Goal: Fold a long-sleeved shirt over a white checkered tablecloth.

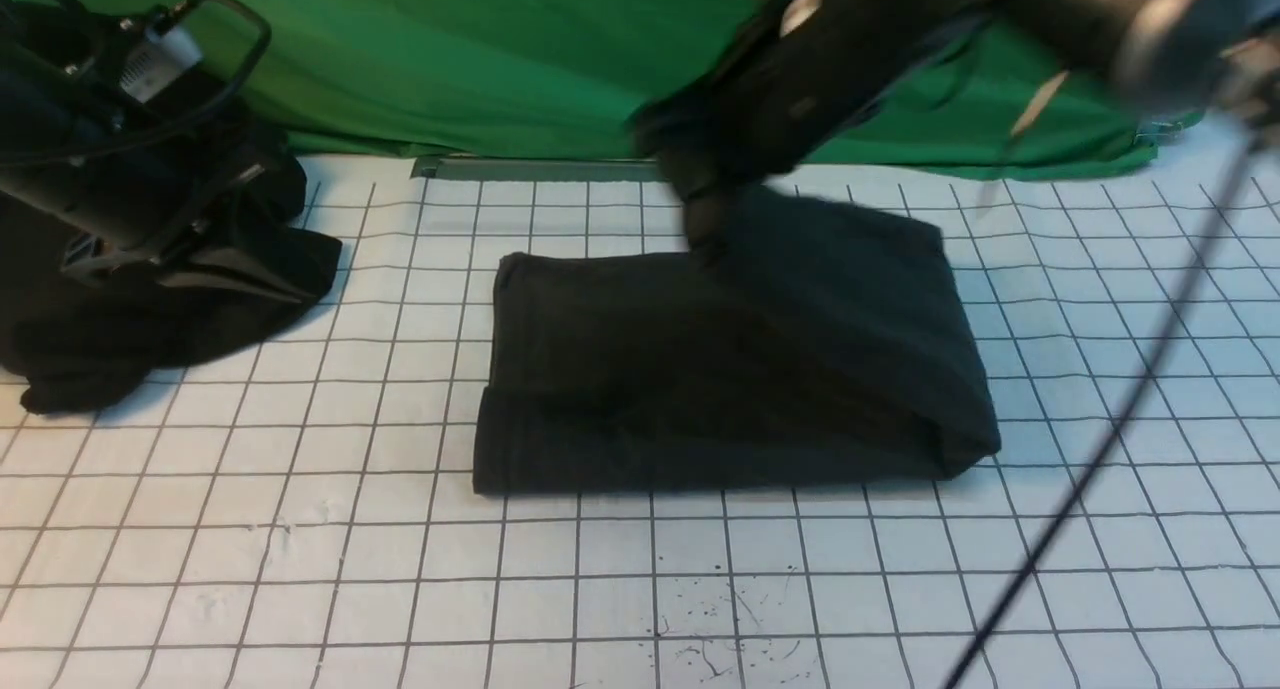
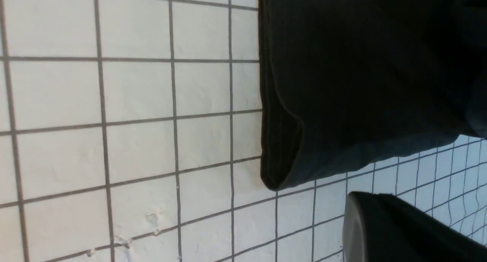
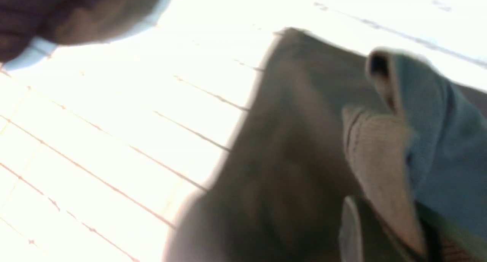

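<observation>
You had one long-sleeved shirt (image 1: 730, 369) in front of you, folded into a single dark rectangular bundle that lay near the middle of the one white checkered tablecloth (image 1: 300, 549). Its layers were stacked, with the right-hand side sitting higher than the left. No logo or neck label showed on the outside.

Both of your arms were in the front view. The right gripper (image 1: 705, 234) had its tip at the far edge of the bundle, touching or just above the cloth. That arm was smeared with motion blur, so I could not tell whether the fingers were apart, together or pinching fabric. The right wrist view was also blurred and washed out, showing only the dark cloth with one raised fold close to the camera.

The left gripper (image 1: 230, 279) sat well apart from the shirt at the left edge of the table, over one separate black heap of fabric (image 1: 150, 339) — its fingers were together. I could not make out whether any cloth was caught between them.

Behind the table hung one green backdrop (image 1: 450, 59), with one thin metal strip (image 1: 530, 168) along its foot. One dark cable (image 1: 1130, 419) crossed the right side of the front view — blurred, close to the lens.
</observation>
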Controlling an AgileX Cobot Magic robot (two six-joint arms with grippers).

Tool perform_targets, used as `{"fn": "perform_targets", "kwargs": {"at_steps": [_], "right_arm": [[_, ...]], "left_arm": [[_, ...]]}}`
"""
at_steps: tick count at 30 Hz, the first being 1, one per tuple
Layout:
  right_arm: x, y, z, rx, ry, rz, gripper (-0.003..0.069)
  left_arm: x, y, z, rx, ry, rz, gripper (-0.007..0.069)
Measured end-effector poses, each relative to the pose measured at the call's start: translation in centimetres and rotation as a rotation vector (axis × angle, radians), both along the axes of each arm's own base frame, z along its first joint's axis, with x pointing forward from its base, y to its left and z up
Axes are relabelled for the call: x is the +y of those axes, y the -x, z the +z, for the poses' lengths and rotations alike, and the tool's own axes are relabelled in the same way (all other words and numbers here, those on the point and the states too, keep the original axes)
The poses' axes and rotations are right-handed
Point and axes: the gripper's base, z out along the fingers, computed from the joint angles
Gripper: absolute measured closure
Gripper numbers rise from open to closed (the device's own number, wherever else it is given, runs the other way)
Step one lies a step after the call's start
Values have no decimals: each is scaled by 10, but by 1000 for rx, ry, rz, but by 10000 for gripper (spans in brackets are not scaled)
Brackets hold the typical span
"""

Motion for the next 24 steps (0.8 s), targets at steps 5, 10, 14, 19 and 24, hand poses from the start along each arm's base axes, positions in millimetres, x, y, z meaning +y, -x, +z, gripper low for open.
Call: {"fn": "perform_targets", "kwargs": {"at_steps": [5, 10, 14, 19, 24], "right_arm": [[46, 4, -51, 4, -38, 14, 428], [64, 10, -74, 35, -66, -4, 240], [44, 13, -39, 55, -9, 34, 177], [-3, 17, 24, 47, 82, 85, 175], [-87, 30, 95, -30, 238, 34, 214]], "left_arm": [[-1, 0, 1, -2, 16, 3, 622], [-2, 3, 0, 27, 27, -18, 622], [-3, 6, 3, 39, 33, -26, 615], [-8, 13, 13, 29, 17, -12, 596], [-36, 24, 21, 46, -21, -56, 547]]}}
